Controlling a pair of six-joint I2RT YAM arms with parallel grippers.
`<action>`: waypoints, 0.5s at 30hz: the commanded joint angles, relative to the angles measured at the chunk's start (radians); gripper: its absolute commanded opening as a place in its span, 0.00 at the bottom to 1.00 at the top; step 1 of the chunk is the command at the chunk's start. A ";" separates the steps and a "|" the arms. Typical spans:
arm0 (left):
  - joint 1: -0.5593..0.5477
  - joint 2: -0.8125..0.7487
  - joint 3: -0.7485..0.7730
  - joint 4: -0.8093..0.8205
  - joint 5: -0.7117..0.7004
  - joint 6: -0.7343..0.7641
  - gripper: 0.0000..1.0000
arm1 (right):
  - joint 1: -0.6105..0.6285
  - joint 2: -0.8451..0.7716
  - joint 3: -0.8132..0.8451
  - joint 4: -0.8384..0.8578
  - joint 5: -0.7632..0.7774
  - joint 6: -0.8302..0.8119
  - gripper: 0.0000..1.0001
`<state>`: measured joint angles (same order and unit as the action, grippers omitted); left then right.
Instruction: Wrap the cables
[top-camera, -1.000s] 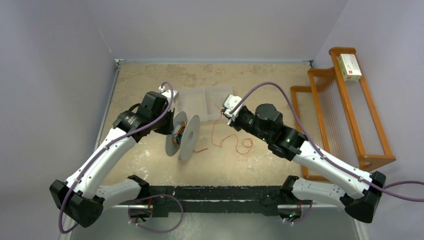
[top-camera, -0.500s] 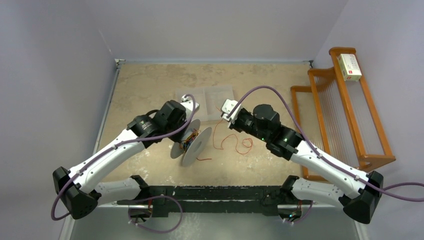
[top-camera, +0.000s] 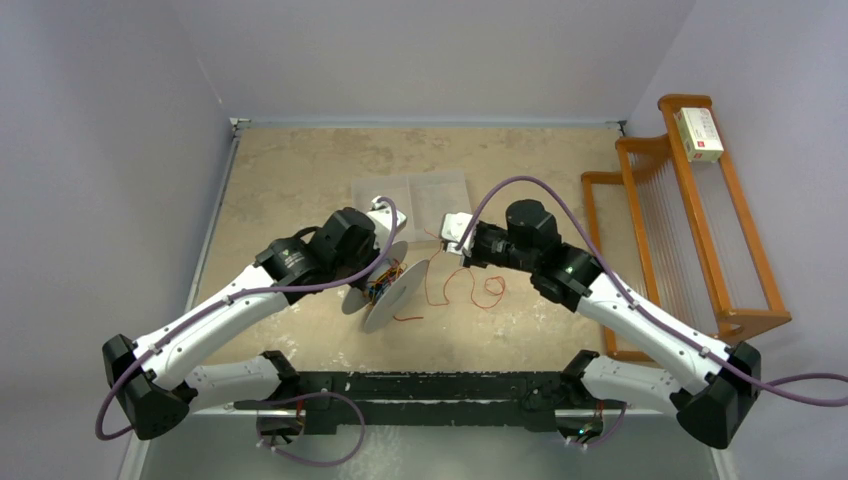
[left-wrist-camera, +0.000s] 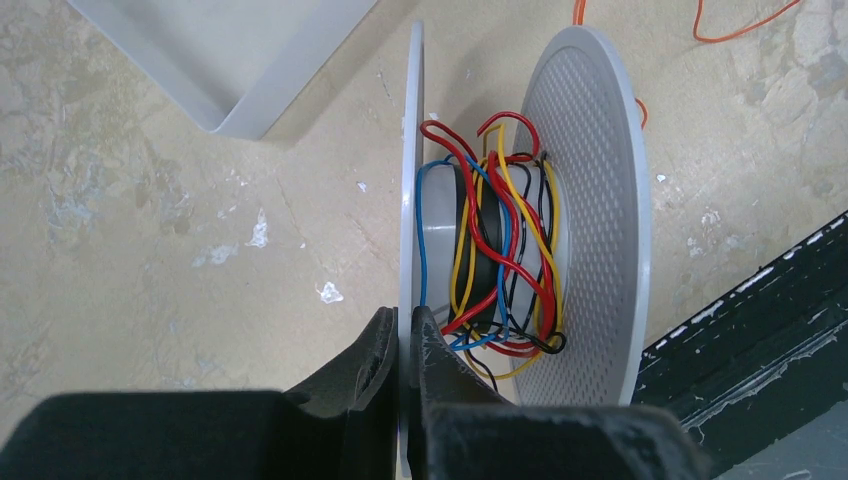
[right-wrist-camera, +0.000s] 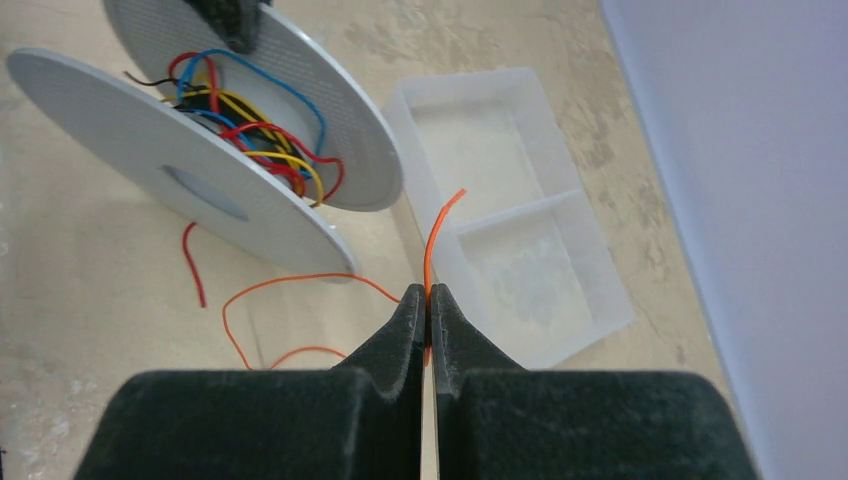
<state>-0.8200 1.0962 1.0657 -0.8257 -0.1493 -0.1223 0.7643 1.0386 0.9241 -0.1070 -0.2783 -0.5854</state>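
A grey double-disc spool stands on edge mid-table, with red, yellow, blue and black wires wound on its hub. My left gripper is shut on the rim of the spool's farther disc. A thin orange cable lies looped on the table right of the spool. My right gripper is shut on that orange cable, whose free end sticks up past the fingertips. The rest of it trails towards the spool. A short red wire end lies beside the spool.
A clear plastic two-compartment tray lies behind the spool, also in the right wrist view. An orange wooden rack with a small box on top stands at the right. A black rail runs along the near edge.
My left arm has carried the spool right and nearer, tilting it. My right gripper has moved slightly down with the orange cable, whose loops have hardly moved.
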 joint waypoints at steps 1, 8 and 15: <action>-0.008 0.002 -0.011 0.063 0.017 0.004 0.00 | -0.016 0.047 0.010 0.048 -0.146 -0.045 0.00; -0.008 -0.011 -0.040 0.126 0.019 -0.015 0.10 | -0.082 0.132 0.035 0.071 -0.331 -0.061 0.00; -0.007 -0.029 -0.086 0.183 0.011 -0.022 0.15 | -0.129 0.253 0.157 -0.009 -0.508 -0.158 0.00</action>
<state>-0.8207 1.0954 1.0054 -0.7116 -0.1459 -0.1280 0.6510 1.2503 0.9836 -0.0967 -0.6323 -0.6621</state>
